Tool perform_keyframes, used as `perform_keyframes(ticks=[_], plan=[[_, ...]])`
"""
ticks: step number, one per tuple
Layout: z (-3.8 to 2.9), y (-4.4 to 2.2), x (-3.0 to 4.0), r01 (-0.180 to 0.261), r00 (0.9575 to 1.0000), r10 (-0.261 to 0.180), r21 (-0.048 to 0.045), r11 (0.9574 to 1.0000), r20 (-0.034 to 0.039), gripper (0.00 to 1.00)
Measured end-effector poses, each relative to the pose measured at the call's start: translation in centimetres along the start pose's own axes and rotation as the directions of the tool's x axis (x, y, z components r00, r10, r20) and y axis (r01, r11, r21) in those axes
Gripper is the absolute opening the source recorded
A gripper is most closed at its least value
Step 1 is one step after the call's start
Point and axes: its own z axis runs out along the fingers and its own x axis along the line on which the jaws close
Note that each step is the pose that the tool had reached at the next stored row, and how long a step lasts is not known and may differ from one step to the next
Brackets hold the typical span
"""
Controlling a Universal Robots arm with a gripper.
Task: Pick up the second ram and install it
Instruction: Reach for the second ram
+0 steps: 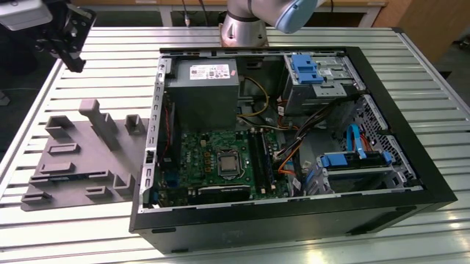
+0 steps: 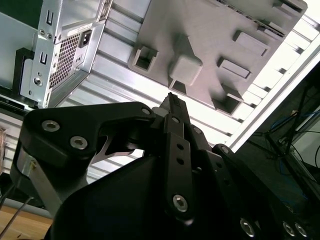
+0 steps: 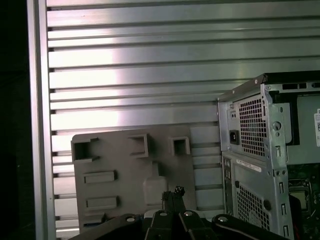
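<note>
Tool is up in the air at the exterior view's far left, above the slatted metal surface. It's past the far end of the grey tray and off to the side of the open computer case.

In both wrist views the fingertips sit pressed together with nothing between them, so the tool is narrow and empty.

Second ram: best read is the thin dark bluish strip lying flat in a groove near the tray's front end in the exterior view. It's small there, so not fully sure. It's well apart from the tool, at the opposite end of the tray with the upright blocks between them. No contact.

Both wrist views look past the fingertips at the tray, with the rear of the case just beside it.

Motherboard lies flat in the case, with the long black slots along its side toward the exterior view's right. Can't tell what sits in them.
</note>
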Motion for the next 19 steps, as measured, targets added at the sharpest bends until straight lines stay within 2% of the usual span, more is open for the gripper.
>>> perform_keyframes(ticks=[19], plan=[[0.04, -0.2, 0.9, 0.0, 1.0, 0.0, 0.0, 1.0, 0.0, 0.11]])
